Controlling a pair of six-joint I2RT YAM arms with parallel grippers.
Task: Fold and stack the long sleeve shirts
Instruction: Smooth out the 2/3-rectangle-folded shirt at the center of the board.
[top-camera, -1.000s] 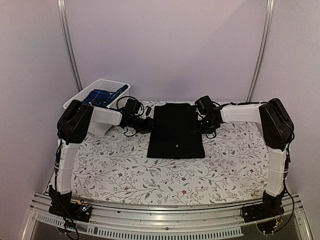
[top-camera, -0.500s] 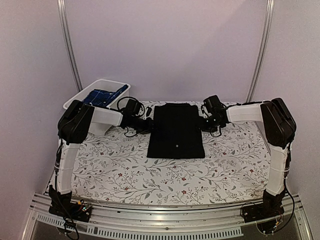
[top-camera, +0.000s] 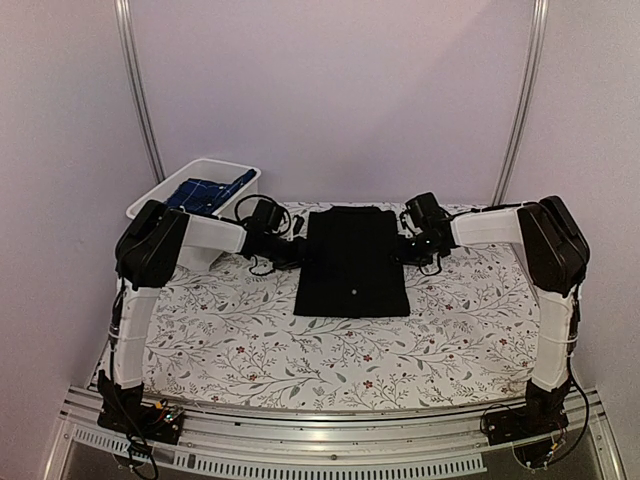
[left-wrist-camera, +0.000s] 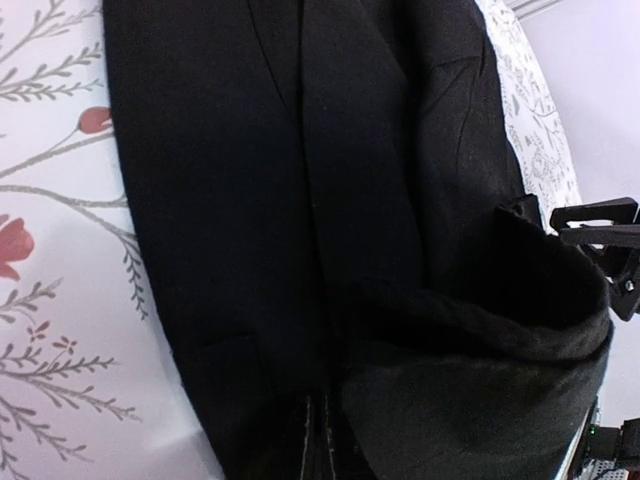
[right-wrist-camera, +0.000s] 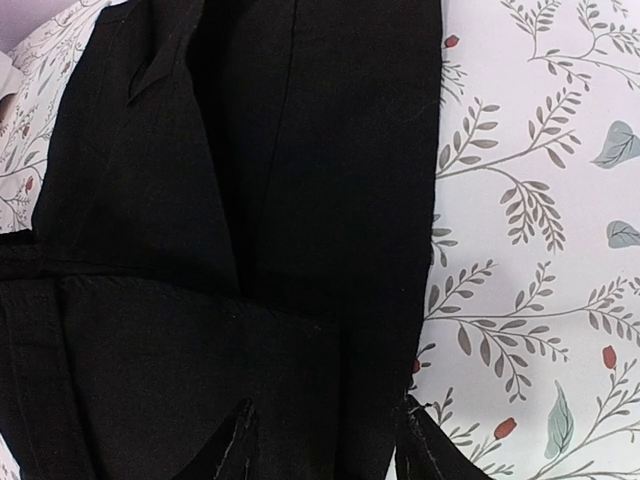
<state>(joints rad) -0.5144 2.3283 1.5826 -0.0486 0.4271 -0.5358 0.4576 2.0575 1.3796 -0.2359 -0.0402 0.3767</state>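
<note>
Black shirt (top-camera: 352, 262): folded flat on desk (top-camera: 250, 340), long axis running away from arm bases. Left tool (top-camera: 297, 245) at its far-left edge, right tool (top-camera: 402, 244) at far-right edge, equally near. Right tool spread over hem. Left tool lost in dark cloth, cannot tell.

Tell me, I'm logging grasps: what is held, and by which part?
Apparently the black shirt, by its far left edge, at the left fingers, grip unclear; the right fingers are still open.
</note>
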